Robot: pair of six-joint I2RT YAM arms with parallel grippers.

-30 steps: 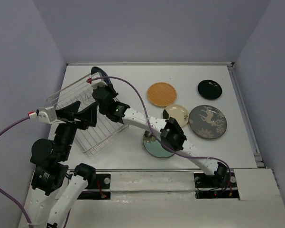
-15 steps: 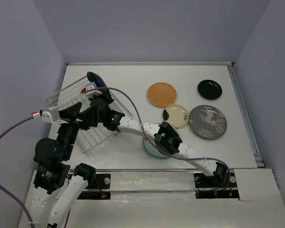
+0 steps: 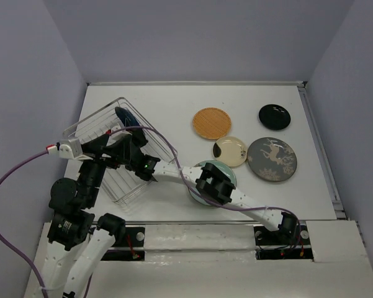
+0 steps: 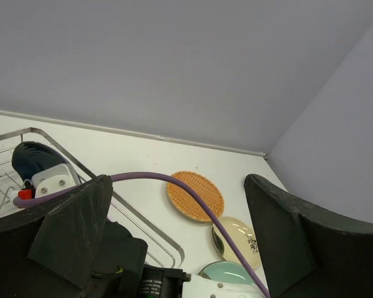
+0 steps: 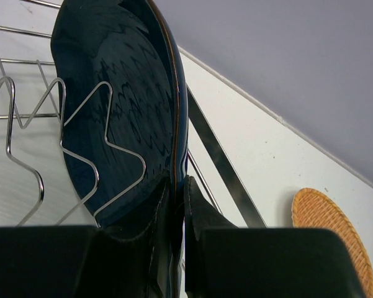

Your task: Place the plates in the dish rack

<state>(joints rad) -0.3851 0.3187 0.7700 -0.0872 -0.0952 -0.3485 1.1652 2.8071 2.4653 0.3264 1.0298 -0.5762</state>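
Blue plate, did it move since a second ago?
Yes. The dark blue plate, clamped in the right gripper, has dropped away from the table far edge toward the arm bases, and now sits down among the dish rack wires.

Table [image 3: 248,99]: white matte top, thin raised strip along its far and right edges.
Back wall [image 3: 198,37]: plain pale lavender, meeting the table's far edge.
Left wall [image 3: 25,81]: same lavender.
Right wall [image 3: 357,93]: same lavender.
Light: soft, even, shadows faint.
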